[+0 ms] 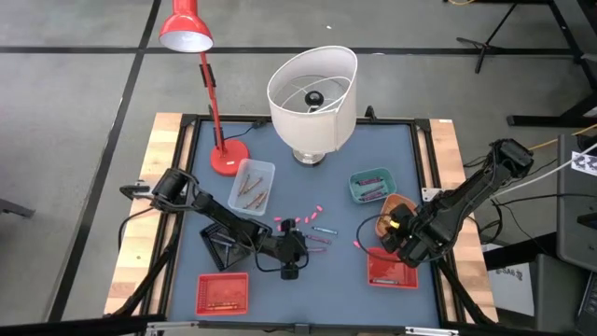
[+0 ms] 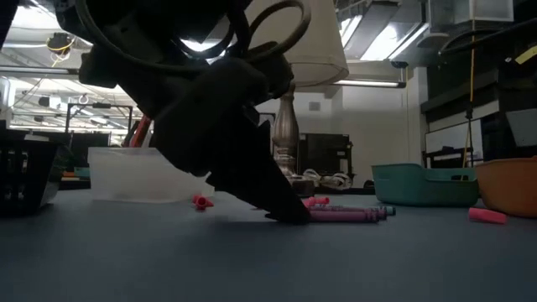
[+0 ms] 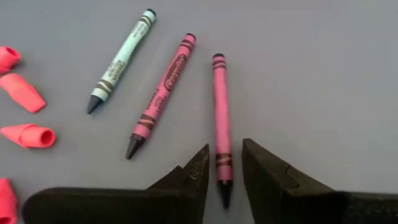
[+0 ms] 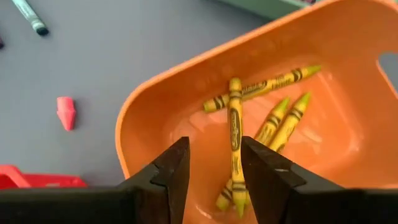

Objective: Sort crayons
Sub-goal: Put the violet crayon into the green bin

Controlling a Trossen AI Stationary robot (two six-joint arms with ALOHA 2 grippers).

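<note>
left gripper (image 3: pixel 222 171): low over the middle of the blue-grey counter (image 1: pixel 373 149), fingers (image 3: pixel 193 171) narrowly parted either side of the dark tip of a pink wax crayon (image 3: pixel 219 112). Straddling it, not clamped as far as I can see.
right gripper (image 4: pixel 214 168): over the orange plastic bin (image 4: pixel 336 50) at the right side of the counter, fingers partly apart, nothing pinched. A yellow crayon (image 4: pixel 235 124) lies in the bin in line with the gap between them.
orange bin contents: several yellow crayons, so yellow looks sorted.
other bins: teal tray (image 1: pixel 371 185) just beyond the orange bin, with crayons in it; clear tray (image 1: pixel 252 182) left of centre, crayons in it; red tray near left (image 1: pixel 222 291), a few crayons; red tray near right (image 1: pixel 392 271), partly under the right arm, a crayon visible in it.
loose on counter: magenta crayon (image 3: pixel 160 96) and pale green crayon (image 3: pixel 121 59) lying just beside the pink one, not touching. Several pink cap erasers (image 3: pixel 28 135) scattered nearby, one more (image 4: pixel 65 112) near the orange bin.
progress, my read: well along. Most crayons are binned; three loose in the middle.
next: close on the pink one, lift, carry to its tray. Risk: grip sits at the tip, so it may pivot.
clutter: red desk lamp (image 1: pixel 201 84) and white-shaded lamp (image 1: pixel 312 89) at the far edge.
</note>
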